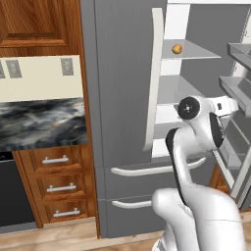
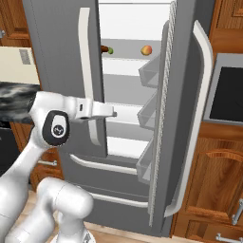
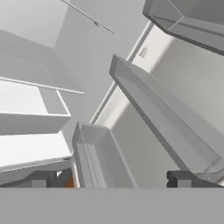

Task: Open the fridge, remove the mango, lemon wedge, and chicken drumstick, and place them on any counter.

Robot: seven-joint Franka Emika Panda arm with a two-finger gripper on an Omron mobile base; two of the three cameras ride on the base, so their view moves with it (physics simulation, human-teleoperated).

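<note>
Reaching into the open fridge (image 2: 61,57) with jaws released and empty, I risk clipping the door bins (image 2: 151,71) beside my gripper (image 2: 113,112). The mango (image 2: 146,50) sits on the top shelf, above the gripper; it is roundish, so I cannot tell any long axis.

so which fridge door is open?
The right door, swung out with its inner bins showing. The left door is shut, handle facing out.

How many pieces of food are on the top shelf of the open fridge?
3, all on the fridge's top shelf: the mango to the right, the lemon wedge and chicken drumstick to the left, partly behind the closed door.
</note>
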